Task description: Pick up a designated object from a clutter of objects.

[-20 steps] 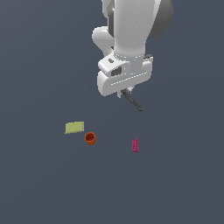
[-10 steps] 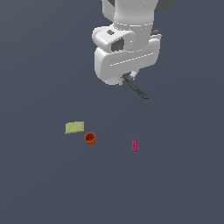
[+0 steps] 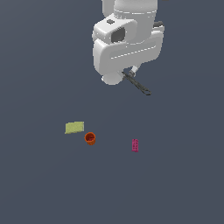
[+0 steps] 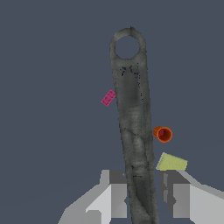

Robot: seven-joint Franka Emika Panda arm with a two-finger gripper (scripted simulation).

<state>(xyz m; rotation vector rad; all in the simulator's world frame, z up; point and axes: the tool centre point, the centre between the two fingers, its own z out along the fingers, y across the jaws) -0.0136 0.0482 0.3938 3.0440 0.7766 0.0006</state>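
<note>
- Your leftmost item in the exterior view is the yellow-green block [image 3: 75, 127], lying flat on the dark counter [image 3: 39, 183], at about 8 o'clock from frame centre.
- Just beside it, at its 4 o'clock, you have the orange cup [image 3: 90, 138], upright with its mouth up; whether it touches the block cannot be told.
- Further toward the exterior view's right sits the magenta studded block [image 3: 135, 145], well apart from the cup, long side running 12 to 6 o'clock.
- Above all three you see the arm's white wrist housing [image 3: 124, 46], at 12 o'clock in the frame and clear of the counter.
- Out from under the housing pokes the wrench [image 3: 137, 83], slanting toward 4 o'clock, its ringed end lowest. It is off the counter, high over the gap between cup and magenta block.
- Wrist view gives you the grip: the pincer [image 4: 141, 192] is closed on the wrench's shank [image 4: 134, 127], one grey finger [image 4: 114, 192] on either side, with a sliver of gap visible at one of them.
- The ring end of the wrench points away from the pincer; cup [image 4: 163, 134], yellow-green block [image 4: 172, 162] and magenta block [image 4: 108, 97] show small on the counter behind it.
</note>
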